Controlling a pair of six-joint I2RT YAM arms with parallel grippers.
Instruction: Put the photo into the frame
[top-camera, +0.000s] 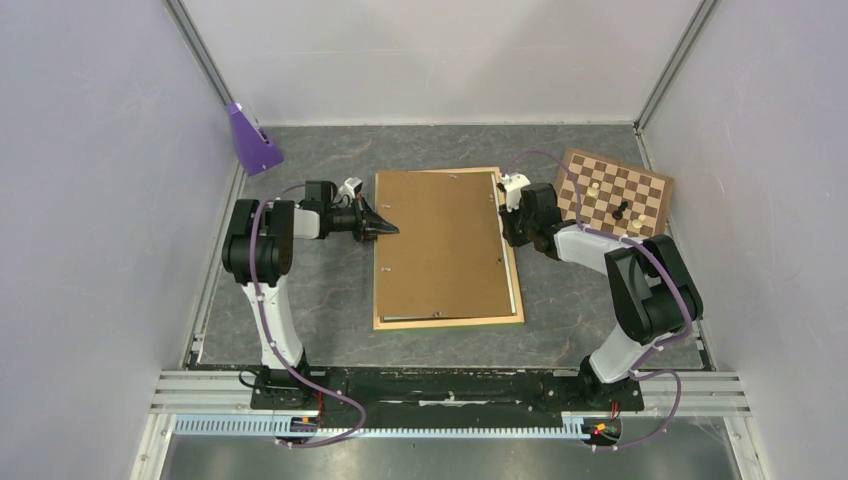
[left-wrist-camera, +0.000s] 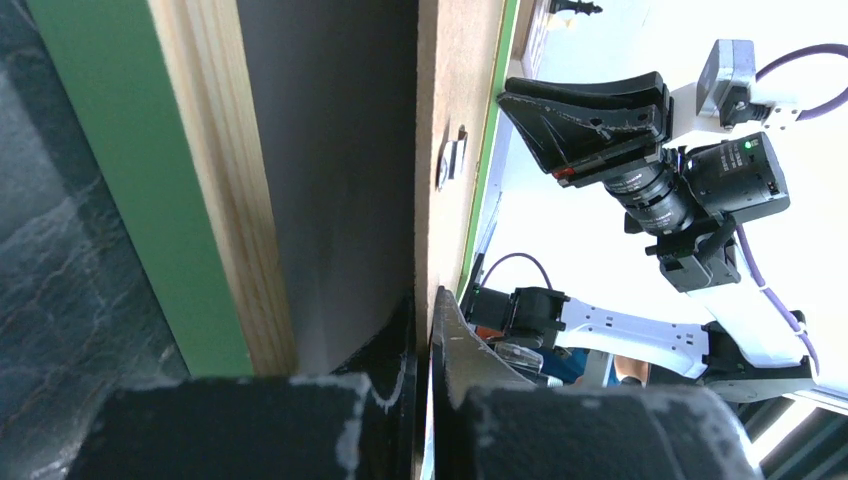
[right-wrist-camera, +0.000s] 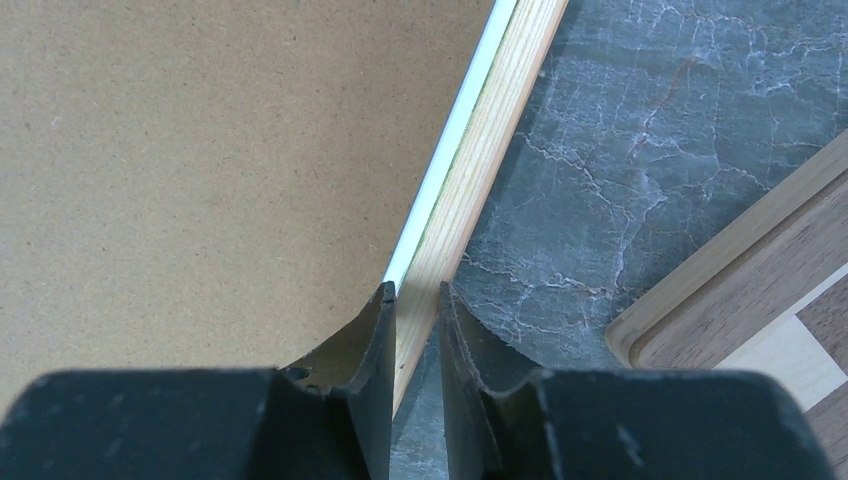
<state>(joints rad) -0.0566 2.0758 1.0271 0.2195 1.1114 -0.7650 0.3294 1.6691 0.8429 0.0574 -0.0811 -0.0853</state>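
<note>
Enclosing grey marbled tabletop (top-camera: 340, 290) and frame (top-camera: 450, 322): plain pale walls (top-camera: 100, 200)

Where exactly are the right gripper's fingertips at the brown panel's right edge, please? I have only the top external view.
Observer: In the right wrist view, the right gripper has one fingertip on each side of the frame, at its pale wood rail. I cannot tell whether it is pressing the rail.
Operator: Thank you. Is the photo visible anywhere?
Observer: A thin white strip runs between the hardboard panel and that rail. It looks like the edge of the photo.
Operator: And what is the left gripper doing?
Observer: In the left wrist view, the left gripper is shut on the hardboard panel's edge.
</note>
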